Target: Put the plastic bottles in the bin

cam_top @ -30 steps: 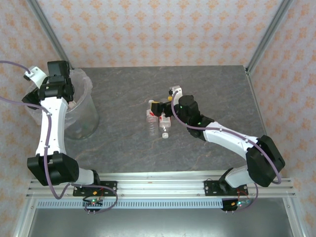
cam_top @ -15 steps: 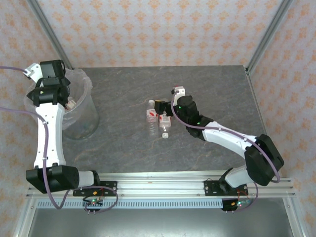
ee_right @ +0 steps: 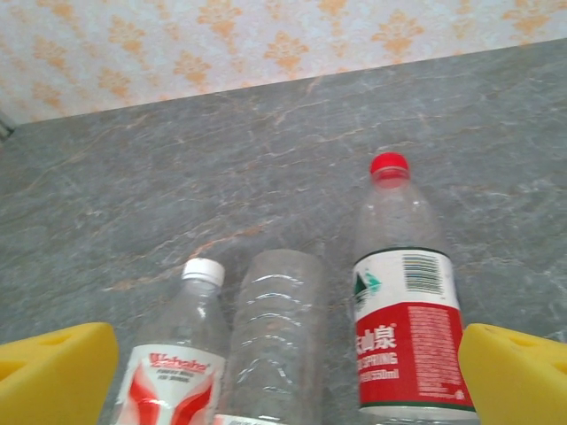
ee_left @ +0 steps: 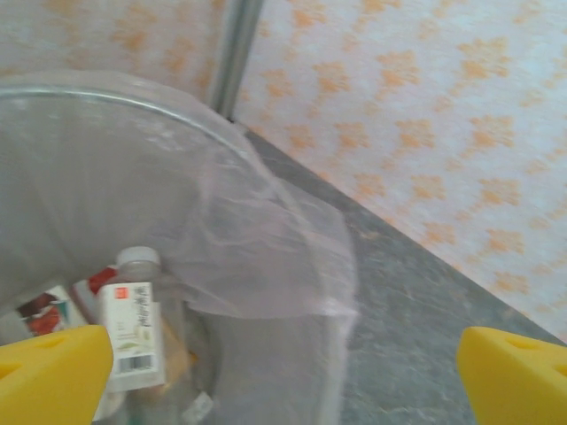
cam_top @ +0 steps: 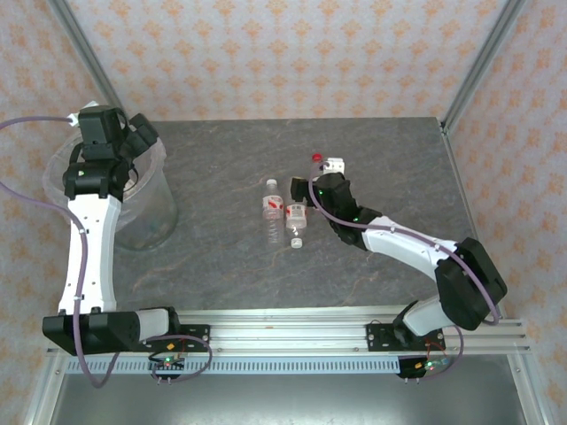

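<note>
Lying side by side near the middle of the grey tabletop (cam_top: 221, 266) are a white-capped bottle (ee_right: 188, 354) with a red-and-white label on the left, a labelled clear bottle (ee_right: 275, 328) in the middle with its base toward the far wall, and a red-capped bottle (ee_right: 403, 301) with a red, white and green label on the right. The first two lie close against each other, and the red-capped one is just beside them. The right tool (ee_right: 288, 363) hovers low over their far ends, its yellow fingers spread wide and gripping nothing. At the tabletop's left side stands the bin (cam_top: 151, 212), lined with a crinkly clear bag (ee_left: 266, 257). Inside it lies a white-labelled bottle (ee_left: 131, 328) with a pale cap, and a red-labelled bottle (ee_left: 49, 314) is partly seen beside it. The left tool (ee_left: 283, 372) hangs over the bin's rim, fingers wide apart and empty.
</note>
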Controlling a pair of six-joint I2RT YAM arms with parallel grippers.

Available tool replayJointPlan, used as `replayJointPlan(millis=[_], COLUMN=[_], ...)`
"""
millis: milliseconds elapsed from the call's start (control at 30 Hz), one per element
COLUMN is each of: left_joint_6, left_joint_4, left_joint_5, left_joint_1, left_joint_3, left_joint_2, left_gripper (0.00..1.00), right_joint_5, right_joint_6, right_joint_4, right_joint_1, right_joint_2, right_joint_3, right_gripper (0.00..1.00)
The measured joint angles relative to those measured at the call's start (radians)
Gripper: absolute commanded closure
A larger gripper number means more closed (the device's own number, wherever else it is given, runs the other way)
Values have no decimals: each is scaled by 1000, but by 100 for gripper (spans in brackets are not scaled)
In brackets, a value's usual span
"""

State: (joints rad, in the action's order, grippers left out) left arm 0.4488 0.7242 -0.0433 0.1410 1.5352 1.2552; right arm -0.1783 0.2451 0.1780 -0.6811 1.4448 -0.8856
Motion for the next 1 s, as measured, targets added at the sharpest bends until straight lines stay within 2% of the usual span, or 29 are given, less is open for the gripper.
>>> replayJointPlan(millis=[233,467,600,800,1000], left_joint_6=[0,-13,-28,-39,-53], left_joint_4=[-55,-94,-98,-93,-79], left_joint_5=[45,35,35,29,11], left_joint_1=[-86,-291,-363,-419,-428], left_joint_3=[-8,-12,-9,34,41], left_joint_2=[-28,-39,-18,48,61], left_gripper=[0,0,0,0,0], right_joint_5=[-5,48,94,161,198], right_joint_6=[14,32,27,-16,-66], right_joint_4=[-34,-116,-151,-180,-229], right_joint_1=[48,130,153,168,168], right_joint_2=[1,2,12,27,91], right_joint_3=[1,1,1,1,-1], right_gripper=[1,0,0,4,10])
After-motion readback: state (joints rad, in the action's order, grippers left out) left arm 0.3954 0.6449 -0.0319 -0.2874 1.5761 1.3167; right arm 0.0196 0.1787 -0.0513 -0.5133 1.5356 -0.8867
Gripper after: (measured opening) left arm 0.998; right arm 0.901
